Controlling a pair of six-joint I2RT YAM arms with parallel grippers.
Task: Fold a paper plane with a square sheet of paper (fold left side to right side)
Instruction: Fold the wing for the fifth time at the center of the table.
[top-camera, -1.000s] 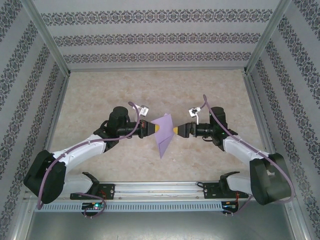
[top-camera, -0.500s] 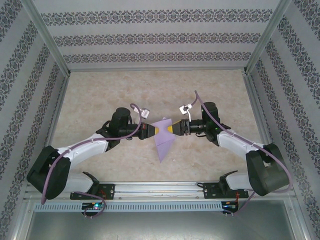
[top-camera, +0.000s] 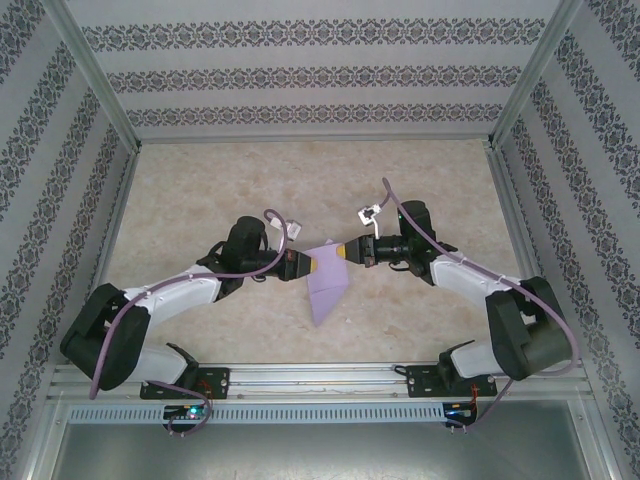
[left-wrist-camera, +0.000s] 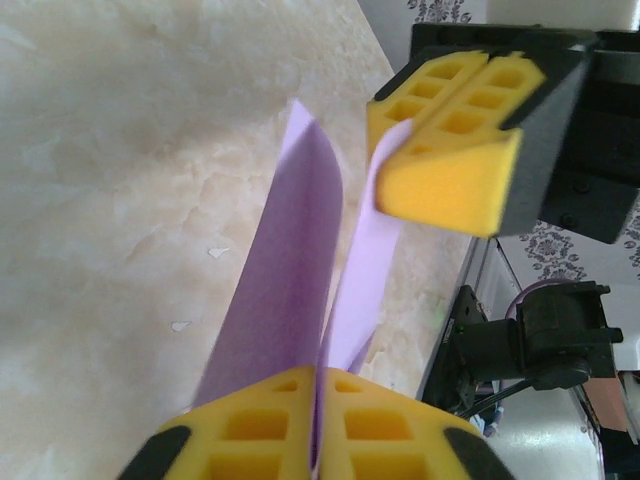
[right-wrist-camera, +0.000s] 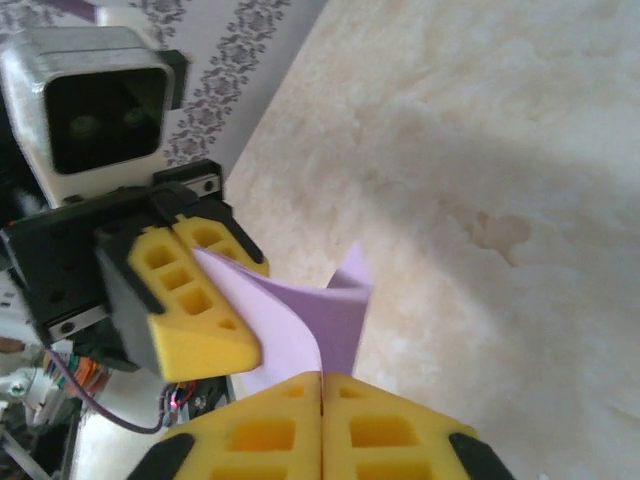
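Observation:
The square sheet of paper (top-camera: 326, 285) is lilac and folded into a narrow pointed paper plane shape. It hangs in the air between the two arms, its tip pointing toward the near edge. My left gripper (top-camera: 316, 264) is shut on its left upper edge, and the paper (left-wrist-camera: 290, 280) runs up from between the yellow pads (left-wrist-camera: 250, 430). My right gripper (top-camera: 346, 253) is shut on the right upper edge, where two layers of the paper (right-wrist-camera: 315, 315) splay apart above its pads (right-wrist-camera: 400, 430). The two grippers stand tip to tip, a finger's width apart.
The beige marbled table top (top-camera: 200, 190) lies under the paper. Patterned walls and aluminium posts (top-camera: 95, 90) enclose it on three sides. A metal rail (top-camera: 320, 380) with the arm bases runs along the near edge.
The right gripper came in from the right, reached the paper's upper edge and shut on it. The left gripper kept its hold, and the paper sank slightly toward the near edge.

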